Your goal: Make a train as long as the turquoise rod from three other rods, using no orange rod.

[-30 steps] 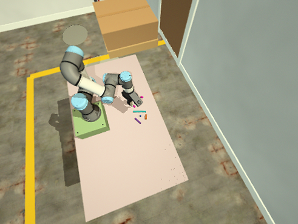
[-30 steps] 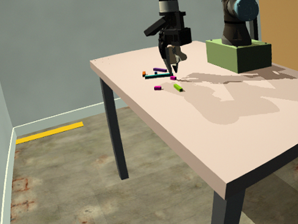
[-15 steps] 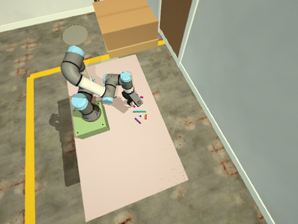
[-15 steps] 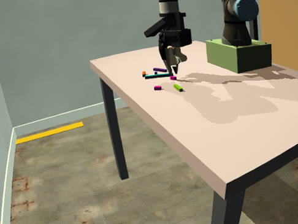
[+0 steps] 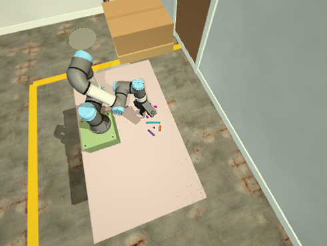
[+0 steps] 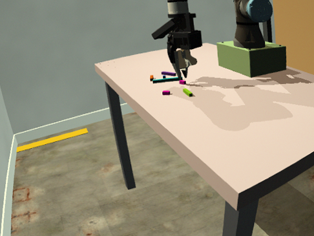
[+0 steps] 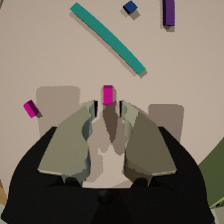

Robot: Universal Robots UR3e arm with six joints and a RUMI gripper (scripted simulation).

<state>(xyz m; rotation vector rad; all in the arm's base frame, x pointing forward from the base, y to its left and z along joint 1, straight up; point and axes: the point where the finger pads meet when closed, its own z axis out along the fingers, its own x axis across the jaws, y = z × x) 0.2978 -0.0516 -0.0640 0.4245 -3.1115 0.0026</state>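
My gripper (image 6: 182,77) (image 7: 108,102) is slightly open and empty, low over the table. One magenta rod (image 5: 146,117) (image 6: 182,82) (image 7: 108,94) lies just ahead of the fingertips, in line with their gap. The other magenta rod (image 5: 155,106) (image 6: 165,92) (image 7: 31,108) lies apart. A lime rod (image 6: 187,92) lies near both magenta rods; the arm hides it in the top view. The turquoise rod (image 5: 153,122) (image 6: 164,80) (image 7: 109,39) lies beyond the nearer magenta rod. A blue rod (image 5: 154,127) (image 6: 164,77) (image 7: 130,7) and a purple rod (image 5: 151,132) (image 6: 168,73) (image 7: 168,12) lie past it.
An orange rod (image 5: 160,128) (image 6: 151,77) lies beside the blue one. The arm's green base block (image 5: 100,137) (image 6: 267,60) stands on the pink table (image 5: 137,181) (image 6: 250,150). A large cardboard box (image 5: 141,31) stands beyond the table's far end in the top view.
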